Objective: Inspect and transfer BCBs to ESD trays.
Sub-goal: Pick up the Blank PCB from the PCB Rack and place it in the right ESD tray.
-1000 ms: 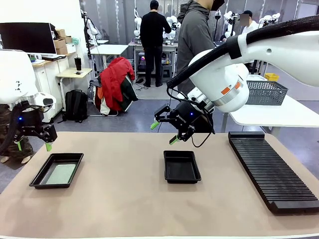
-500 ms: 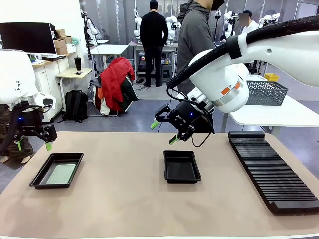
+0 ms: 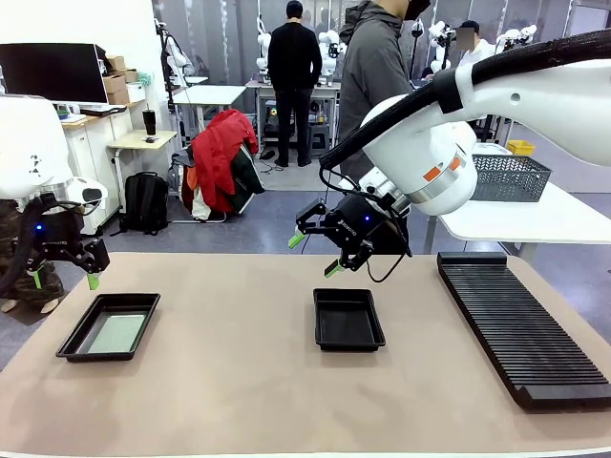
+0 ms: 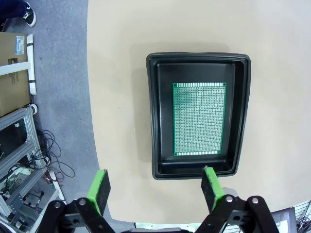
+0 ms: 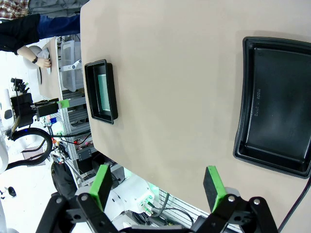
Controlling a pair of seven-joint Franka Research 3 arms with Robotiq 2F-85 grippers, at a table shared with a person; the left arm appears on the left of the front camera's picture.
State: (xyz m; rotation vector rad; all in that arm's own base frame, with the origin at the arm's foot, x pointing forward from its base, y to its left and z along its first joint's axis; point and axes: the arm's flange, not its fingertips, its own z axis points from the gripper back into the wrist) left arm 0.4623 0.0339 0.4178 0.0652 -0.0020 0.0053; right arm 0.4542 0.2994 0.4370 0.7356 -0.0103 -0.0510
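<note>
- L arm: left gripper [image 3: 65, 278] hangs in the air over the surface's [image 3: 239, 382] left end, above and a bit behind the left tray [image 3: 103, 357], not touching it.
- Its jaws stand wide apart w/ green pads facing each other and nothing held between them.
- Left wrist view: looks straight down on that tray. One green fingertip [image 4: 212, 187] overlaps the tray's near rim in the pic; the other sits over bare surface beside it.
- Board [image 4: 199, 119]: green, covered in a fine dot grid, lying flat on the left tray's floor, approx. centred, black floor showing all round it. In front view it reads as a pale grey-green sheet inside the tray.
- R arm: reaches in from the right to the middle. The right gripper [image 3: 315, 255] is tilted and hovers above the far edge of the middle tray [image 3: 321, 322], clear of it.
- Its jaws are also spread wide w/ nothing between them.
- Right wrist view: the middle tray shows a bare black floor. The left tray and its board lie well apart, farther along the surface.
- Long black ribbed rack [image 3: 520, 329] lies along the surface's right side, apart from both trays.
- Person [image 3: 372, 76] in a grey jacket stands at the far side, behind the R arm.
</note>
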